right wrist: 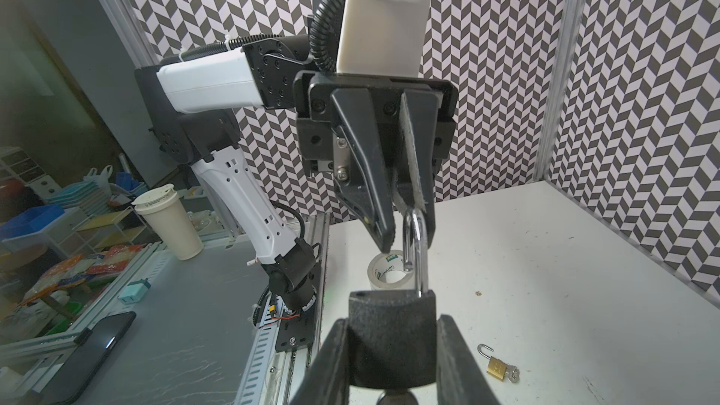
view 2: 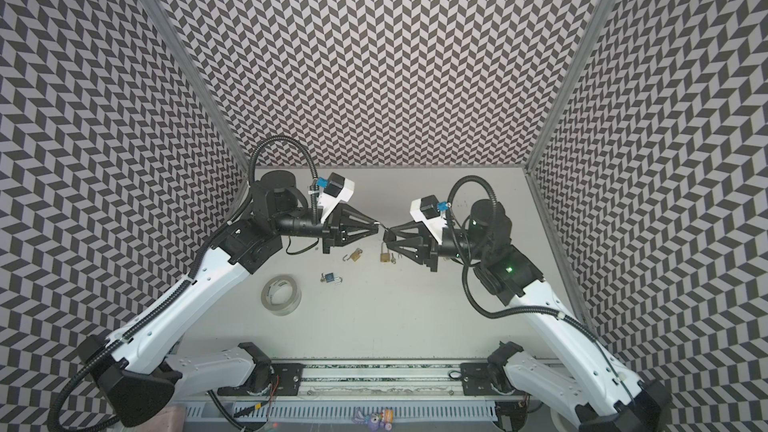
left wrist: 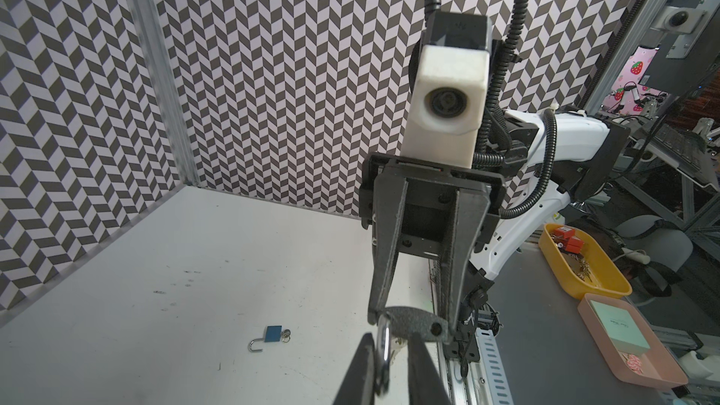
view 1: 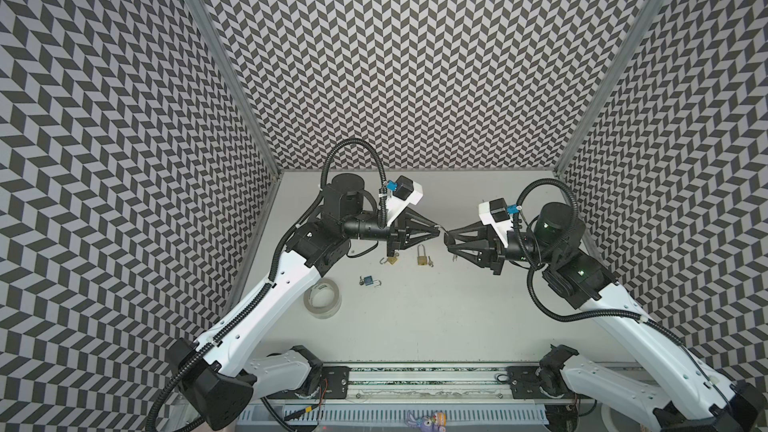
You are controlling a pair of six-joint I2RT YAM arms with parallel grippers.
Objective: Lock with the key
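We're holding black padlock aloft, beyond tape roll, toward right arm's side. Right gripper is clamping lock body; left gripper is pinching shackle, jaws nearly together.

Bare table toward front right; tape roll, blue padlock left

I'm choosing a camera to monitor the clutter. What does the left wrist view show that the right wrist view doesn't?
Only the left wrist view: a blue padlock with open shackle, and the right end effector seen head-on. Only the right wrist view: the tape roll, a brass padlock with open shackle, and the left end effector seen head-on. Both: the black padlock, its body gripped by the right end effector and its silver shackle by the left.
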